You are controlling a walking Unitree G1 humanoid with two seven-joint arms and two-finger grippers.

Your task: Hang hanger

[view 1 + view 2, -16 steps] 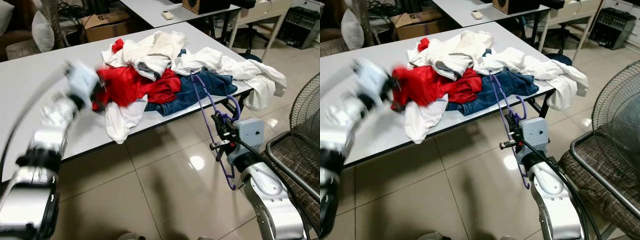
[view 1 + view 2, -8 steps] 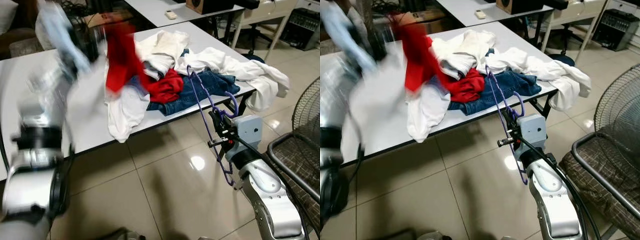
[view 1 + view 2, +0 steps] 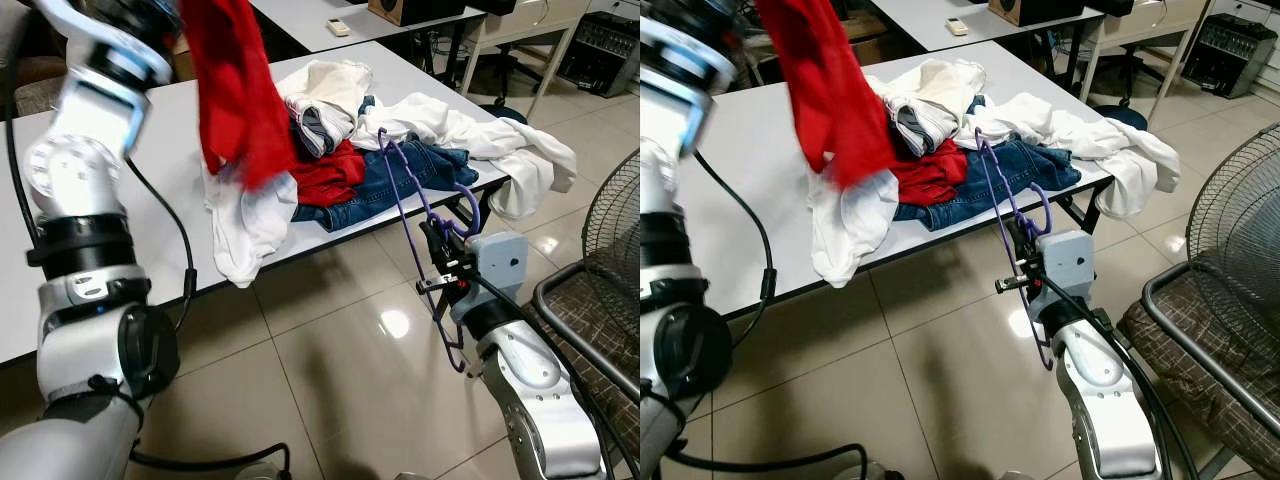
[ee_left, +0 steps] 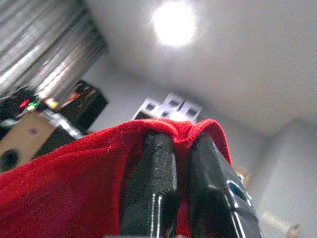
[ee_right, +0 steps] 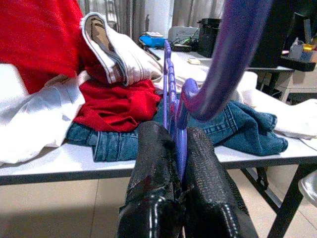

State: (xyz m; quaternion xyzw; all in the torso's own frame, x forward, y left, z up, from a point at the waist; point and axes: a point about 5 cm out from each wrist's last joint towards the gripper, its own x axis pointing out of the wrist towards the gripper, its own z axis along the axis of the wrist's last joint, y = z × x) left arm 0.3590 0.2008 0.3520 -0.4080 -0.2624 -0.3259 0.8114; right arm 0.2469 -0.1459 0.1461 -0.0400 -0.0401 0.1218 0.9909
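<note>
Left end effector [image 4: 171, 163] grips a red garment [image 3: 238, 90] aloft; right end effector [image 5: 173, 148] clamps the purple hanger [image 3: 420, 215]; no legible writing.

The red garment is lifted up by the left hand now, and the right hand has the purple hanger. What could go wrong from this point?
The left hand pinches only a fold of the red garment, so the cloth could slip out. Its lower edge hangs close over the clothes pile and may drag other pieces off the table. The purple hanger, held in the right hand, is pinched on one thin bar and may twist when the garment is threaded on.
</note>
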